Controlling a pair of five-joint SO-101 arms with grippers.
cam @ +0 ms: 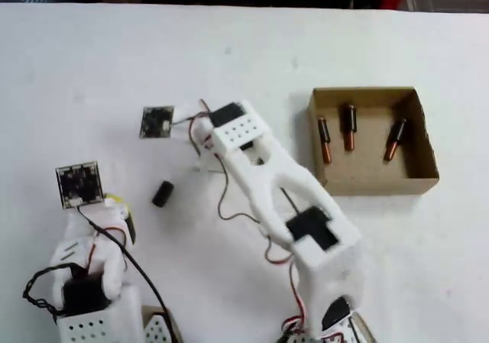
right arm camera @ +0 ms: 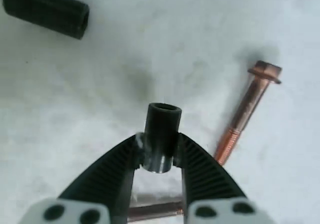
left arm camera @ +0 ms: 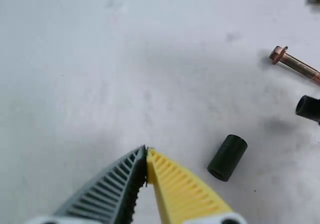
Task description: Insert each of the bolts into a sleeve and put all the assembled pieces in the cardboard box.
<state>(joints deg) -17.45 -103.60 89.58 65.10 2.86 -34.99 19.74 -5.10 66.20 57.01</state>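
Observation:
My right gripper (right arm camera: 160, 145) is shut on a black sleeve (right arm camera: 162, 129), held just above the white table with its open end pointing away. A copper bolt (right arm camera: 247, 110) lies on the table right beside it, and a second bolt (right arm camera: 152, 212) shows under the fingers. A loose black sleeve (cam: 162, 193) lies between the two arms, also seen as sleeve (left arm camera: 227, 157) and sleeve (right arm camera: 46, 9). My left gripper (left arm camera: 146, 159) is shut with nothing in it, a short way from that loose sleeve. The cardboard box (cam: 368, 173) at the right holds three assembled pieces (cam: 349, 127).
The right arm (cam: 283, 190) stretches diagonally across the table's middle, with red and black wires hanging off it. Beyond the loose sleeve, the left wrist view shows a bolt (left arm camera: 295, 64) lying on the table. Bare white table spreads to the far left and along the back.

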